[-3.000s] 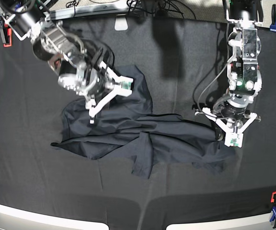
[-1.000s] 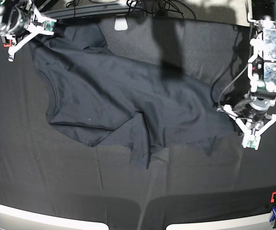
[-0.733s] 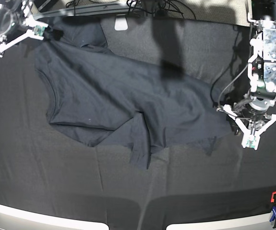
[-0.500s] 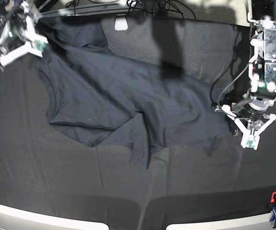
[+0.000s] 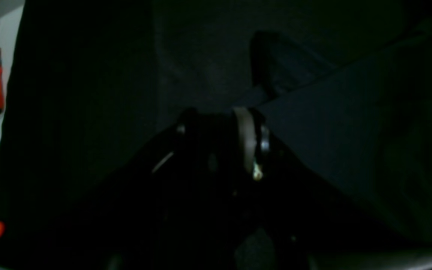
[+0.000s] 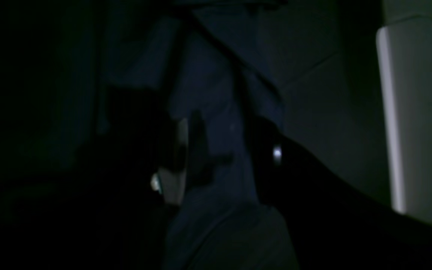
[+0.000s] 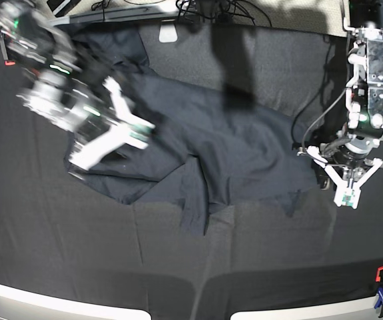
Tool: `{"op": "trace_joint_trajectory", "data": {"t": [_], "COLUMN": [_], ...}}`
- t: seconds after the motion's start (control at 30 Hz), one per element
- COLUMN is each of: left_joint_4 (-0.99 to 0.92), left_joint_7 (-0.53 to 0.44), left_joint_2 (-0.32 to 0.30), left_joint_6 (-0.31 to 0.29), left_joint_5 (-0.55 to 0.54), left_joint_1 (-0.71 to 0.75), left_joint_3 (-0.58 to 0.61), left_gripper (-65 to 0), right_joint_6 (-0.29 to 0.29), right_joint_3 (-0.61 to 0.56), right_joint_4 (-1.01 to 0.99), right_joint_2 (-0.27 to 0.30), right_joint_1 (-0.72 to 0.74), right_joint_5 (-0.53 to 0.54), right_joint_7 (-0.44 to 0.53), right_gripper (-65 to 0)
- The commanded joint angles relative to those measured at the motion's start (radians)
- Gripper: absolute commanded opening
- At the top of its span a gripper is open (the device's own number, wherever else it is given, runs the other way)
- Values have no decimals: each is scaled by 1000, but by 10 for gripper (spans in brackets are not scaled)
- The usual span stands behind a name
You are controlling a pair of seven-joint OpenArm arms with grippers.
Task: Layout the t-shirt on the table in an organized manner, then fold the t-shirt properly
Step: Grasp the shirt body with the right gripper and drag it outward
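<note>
The dark navy cloth t-shirt (image 7: 204,143) sprawls mid-frame on the black-fabric worktop (image 7: 258,267); right hand (image 7: 114,137) spread at its left, left hand (image 7: 344,183) spread at its right edge.

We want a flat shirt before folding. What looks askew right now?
The t-shirt lies crooked, with a flap bunched over itself at its near edge. The right gripper is a blur above it.
</note>
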Motion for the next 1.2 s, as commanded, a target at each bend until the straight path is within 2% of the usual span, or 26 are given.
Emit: {"op": "trace_joint_trajectory", "data": {"t": [0.0, 0.07, 0.13, 0.3, 0.5, 0.6, 0.67, 0.73, 0.8, 0.9, 0.97, 1.07, 1.17], "left_joint_4": [21, 21, 21, 21, 21, 21, 21, 21, 21, 21, 21, 21, 21], "left_joint_7": [-26, -26, -26, -26, -27, -27, -27, -27, -27, -27, -27, -26, -26], "left_joint_2": [-8, -8, -8, -9, -9, -9, -8, -8, -8, -8, -8, -8, -8], "left_joint_6": [7, 7, 7, 7, 7, 7, 7, 7, 8, 8, 8, 7, 8], "left_joint_5": [-1, -1, 0, 4, 4, 4, 4, 3, 3, 3, 3, 3, 3], "left_joint_1": [-16, -16, -16, -16, -16, -16, -16, -16, -16, -16, -16, -16, -16], "left_joint_3": [-5, -5, -5, -5, -5, -5, -5, -5, -5, -5, -5, -5, -5], "left_gripper": [-508, -508, -508, -508, -508, -508, -508, -508, -508, -508, -508, -508, -508], "right_joint_6": [-13, -23, -68, -80, -75, -77, -104, -124, -125, -134, -184, -288, -333], "right_joint_3": [-34, -119, -188, -324, -450, -515, -545, -552, -552, -551, -548, -532, -455], "right_joint_4": [-24, -119, -216, -424, -602, -655, -679, -700, -718, -724, -724, -724, -726], "right_joint_2": [-10, -54, -87, -130, -196, -204, -204, -205, -207, -210, -215, -225, -236], "right_joint_1": [51, 126, 199, 360, 481, 518, 539, 556, 571, 582, 582, 583, 584], "right_joint_5": [-44, -151, -214, -237, -238, -271, -289, -288, -288, -288, -288, -288, -288], "right_joint_7": [24, 36, 35, 30, 31, 24, 25, 42, 55, 54, 54, 54, 54], "right_gripper": [-385, -392, -404, -405, -405, -405, -405, -406, -444, -564, -649, -650, -650]}}
